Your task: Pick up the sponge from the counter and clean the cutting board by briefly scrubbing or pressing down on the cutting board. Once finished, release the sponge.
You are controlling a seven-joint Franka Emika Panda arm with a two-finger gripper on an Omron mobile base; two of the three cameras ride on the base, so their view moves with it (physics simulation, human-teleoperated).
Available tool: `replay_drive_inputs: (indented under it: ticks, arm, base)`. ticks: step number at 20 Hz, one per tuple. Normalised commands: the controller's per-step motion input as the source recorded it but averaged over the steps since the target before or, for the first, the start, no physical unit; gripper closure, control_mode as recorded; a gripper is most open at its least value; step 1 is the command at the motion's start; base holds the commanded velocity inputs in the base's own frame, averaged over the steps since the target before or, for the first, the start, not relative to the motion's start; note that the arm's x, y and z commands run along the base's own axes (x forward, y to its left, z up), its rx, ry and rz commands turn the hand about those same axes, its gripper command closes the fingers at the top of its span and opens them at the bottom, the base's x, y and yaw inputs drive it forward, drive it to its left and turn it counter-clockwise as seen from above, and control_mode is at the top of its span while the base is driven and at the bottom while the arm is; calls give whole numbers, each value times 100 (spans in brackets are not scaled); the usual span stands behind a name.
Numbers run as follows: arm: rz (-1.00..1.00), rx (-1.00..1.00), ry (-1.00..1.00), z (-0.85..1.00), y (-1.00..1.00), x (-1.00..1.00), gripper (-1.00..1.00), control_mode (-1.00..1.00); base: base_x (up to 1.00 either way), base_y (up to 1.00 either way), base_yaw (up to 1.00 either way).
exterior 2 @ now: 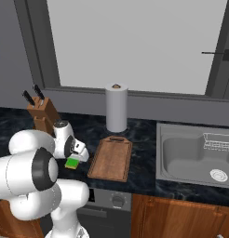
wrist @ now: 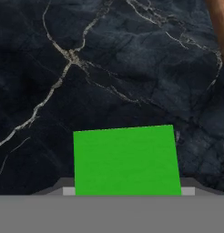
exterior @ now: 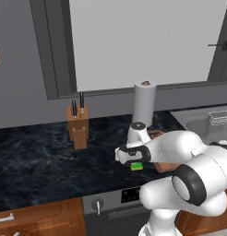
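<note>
The sponge (wrist: 126, 159) was clamped by the gripper (wrist: 127, 190) at lower centre, above the counter (wrist: 109, 68), left of the cutting board (exterior 2: 111, 159).

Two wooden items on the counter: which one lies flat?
The cutting board, reddish-brown, flat beside the sink. The knife block stands upright, holding knives.

Left base view. The white arm (exterior: 180, 175) reaches forward over the dark marble table (exterior: 37, 161), its hand directly above the green-and-yellow sponge (exterior: 137, 166). Behind the hand stands a paper towel roll (exterior: 145, 103); a knife block (exterior: 78, 122) stands well to its left. A grey sink (exterior: 212, 122) lies at right.
</note>
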Motion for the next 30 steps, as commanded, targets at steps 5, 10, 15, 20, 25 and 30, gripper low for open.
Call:
replay_drive_inputs:
  ticks: [5, 10, 15, 20, 25, 30]
  arm:
    - [0, -1, 0, -55, 16, 0, 100, -100]
    - [0, 0, 0, -32, 4, 10, -100, -100]
    - [2, 0, 0, -7, 0, -5, -100, -100]
    - [1, 0, -4, 3, 0, -14, -100, -100]
    - [5, 0, -9, 26, 0, -7, -100, -100]
    - [7, 0, -12, 66, -19, -37, -100, -100]
  base:
    - [0, 0, 0]
    - [0, 0, 0]
    - [0, 0, 0]
    - [0, 0, 0]
    - [0, 0, 0]
    - [0, 0, 0]
